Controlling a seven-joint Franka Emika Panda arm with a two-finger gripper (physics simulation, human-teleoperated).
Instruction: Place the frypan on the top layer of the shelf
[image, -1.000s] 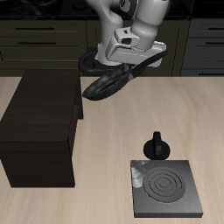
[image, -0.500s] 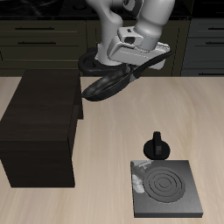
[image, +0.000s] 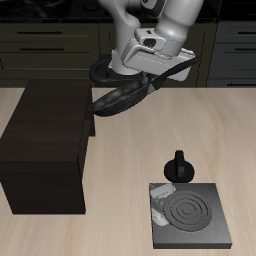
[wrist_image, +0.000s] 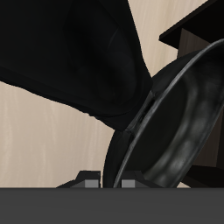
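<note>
While clamped in the tool, frypan tilted above table, beside shelf top's edge.

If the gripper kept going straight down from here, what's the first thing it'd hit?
Probably the bare table just beside the shelf, not its top. The frypan held by the gripper hangs tilted by the shelf's edge and might clip it; depth is unclear.

Your light wood table has the shelf, a stove plate and its control knob on it.
</note>
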